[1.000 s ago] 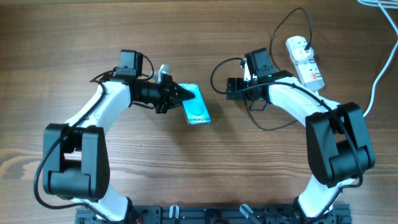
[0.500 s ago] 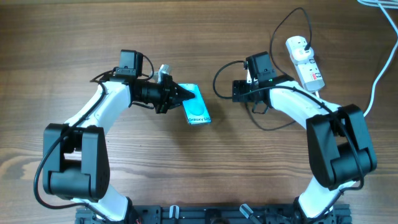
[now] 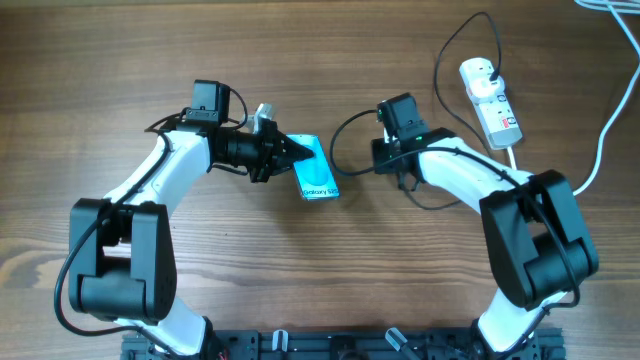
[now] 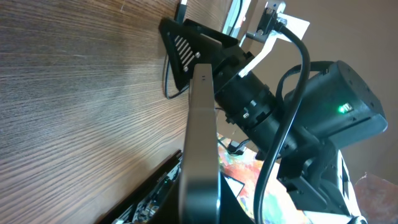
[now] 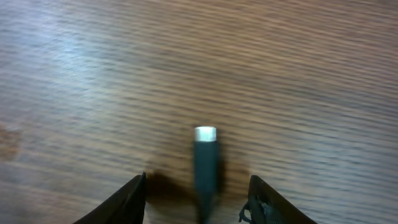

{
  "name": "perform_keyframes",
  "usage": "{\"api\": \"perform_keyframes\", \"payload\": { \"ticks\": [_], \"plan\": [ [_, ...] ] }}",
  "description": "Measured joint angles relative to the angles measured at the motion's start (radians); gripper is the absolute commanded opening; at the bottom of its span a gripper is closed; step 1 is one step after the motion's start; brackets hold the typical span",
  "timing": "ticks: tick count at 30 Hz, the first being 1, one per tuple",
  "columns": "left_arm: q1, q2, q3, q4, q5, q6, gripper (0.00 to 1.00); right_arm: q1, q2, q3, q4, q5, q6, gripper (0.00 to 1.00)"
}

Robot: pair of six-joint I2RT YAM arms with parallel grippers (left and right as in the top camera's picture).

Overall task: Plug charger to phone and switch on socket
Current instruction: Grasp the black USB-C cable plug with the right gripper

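My left gripper (image 3: pixel 293 150) is shut on the phone (image 3: pixel 318 178), whose turquoise screen faces up. In the left wrist view the phone (image 4: pixel 200 130) shows edge-on between my left gripper's (image 4: pixel 199 208) fingers. My right gripper (image 3: pixel 385 155) is a short way right of the phone and apart from it. The charger's thin black cable (image 3: pixel 441 58) loops from the white plug adapter (image 3: pixel 478 72) in the socket (image 3: pixel 497 108) to it. In the right wrist view the connector (image 5: pixel 205 155), silver-tipped, lies between my right gripper's open fingers on bare wood.
The socket's thick white cord (image 3: pixel 608 125) runs off the right edge. Slack charger cable (image 3: pixel 440 203) lies beside my right arm. My right arm's black wrist (image 4: pixel 311 124) fills the right of the left wrist view.
My right gripper has turned and shifted slightly toward the phone. The cable loop has swung left with it. The left arm and phone have not moved.
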Motion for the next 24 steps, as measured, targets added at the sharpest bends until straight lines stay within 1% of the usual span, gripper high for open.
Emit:
{"api": "perform_keyframes", "payload": {
  "ticks": [4,7,10,12,13,22,24],
  "plan": [
    [0.000,0.000,0.000,0.000,0.000,0.000,0.04,0.011,0.000,0.000,0.000,0.001,0.004,0.45],
    [0.000,0.000,0.000,0.000,0.000,0.000,0.04,0.013,0.000,0.000,0.000,0.001,0.004,0.39],
    [0.000,0.000,0.000,0.000,0.000,0.000,0.04,0.014,0.000,0.000,-0.001,-0.001,0.006,0.22],
    [0.000,0.000,0.000,0.000,0.000,0.000,0.04,0.015,0.000,0.000,-0.002,-0.005,0.010,0.08],
    [0.000,0.000,0.000,0.000,0.000,0.000,0.04,0.015,0.000,0.000,-0.002,-0.006,0.010,0.04],
    [0.000,0.000,0.000,0.005,0.000,0.000,0.04,0.016,-0.001,0.000,-0.005,-0.013,0.019,0.04],
    [0.000,0.000,0.000,0.044,0.000,0.004,0.04,0.010,-0.001,0.011,-0.026,-0.035,0.019,0.04]
  ]
}}
